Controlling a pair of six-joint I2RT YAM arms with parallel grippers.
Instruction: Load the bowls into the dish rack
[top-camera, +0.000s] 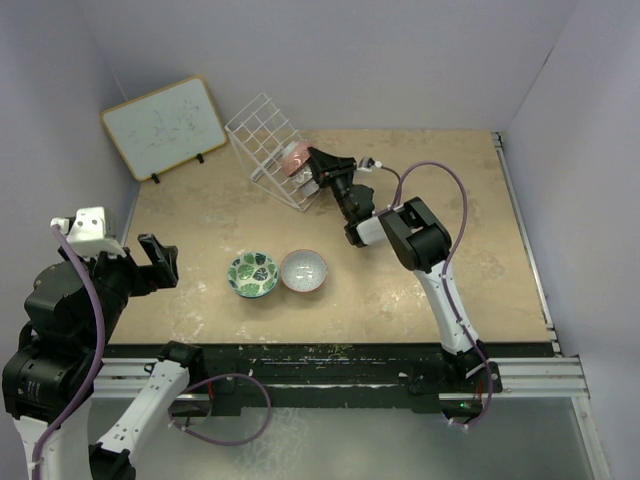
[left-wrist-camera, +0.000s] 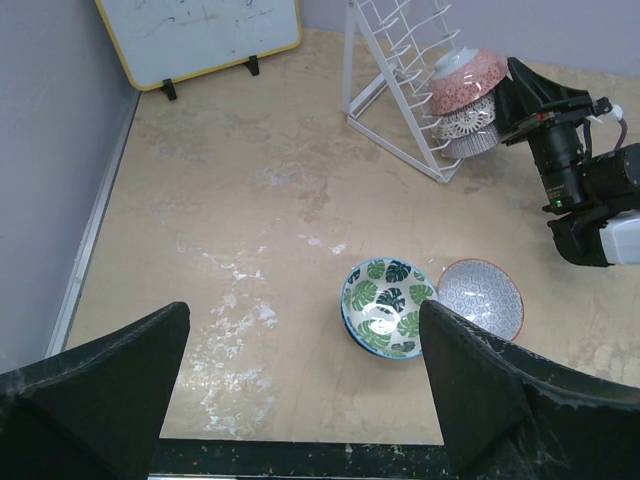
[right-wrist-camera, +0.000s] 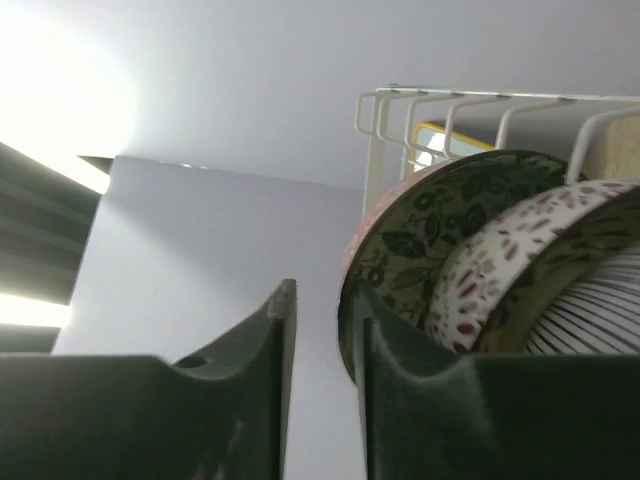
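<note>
The white wire dish rack (top-camera: 262, 135) stands at the back, and also shows in the left wrist view (left-wrist-camera: 400, 60). Three bowls sit stacked on edge in it, the pink one (left-wrist-camera: 465, 80) outermost. My right gripper (top-camera: 316, 166) is at that bowl's rim (right-wrist-camera: 400, 230). Its jaws stand slightly apart; its right finger (right-wrist-camera: 400, 340) lies against the rim and only wall shows in the gap. A green leaf bowl (top-camera: 253, 274) and a grey-patterned bowl (top-camera: 303, 271) sit side by side on the table. My left gripper (top-camera: 165, 258) is open and empty, raised at the near left.
A wood-framed whiteboard (top-camera: 165, 125) leans at the back left. Grey walls close the left, back and right sides. The right arm (top-camera: 415, 235) stretches from the near edge toward the rack. A black rail runs along the front edge (top-camera: 330, 352).
</note>
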